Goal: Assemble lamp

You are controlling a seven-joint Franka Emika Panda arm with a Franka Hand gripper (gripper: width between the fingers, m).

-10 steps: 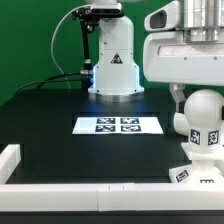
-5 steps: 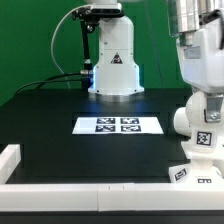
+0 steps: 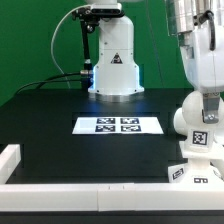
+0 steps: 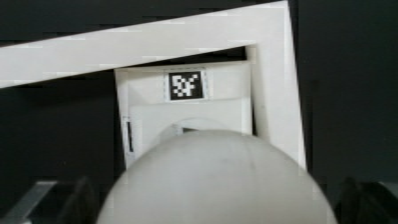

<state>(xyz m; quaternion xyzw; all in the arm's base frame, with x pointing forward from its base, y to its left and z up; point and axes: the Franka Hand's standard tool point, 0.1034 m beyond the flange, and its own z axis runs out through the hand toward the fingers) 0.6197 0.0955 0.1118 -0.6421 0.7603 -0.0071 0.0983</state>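
The bulb (image 3: 193, 120) stands on the exterior view's right, near side, seated in the base (image 3: 192, 172). The gripper (image 3: 205, 98) fingers look clamped on its round head. It's light, stiff plastic and probably slippery on that curve, so I'd grip the widest part and hold it upright

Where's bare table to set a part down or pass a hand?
Free: black tabletop between marker board and white corner rail; also between board and front rail. Crowded: exterior view's right, white round-headed bulb over white flared square base.
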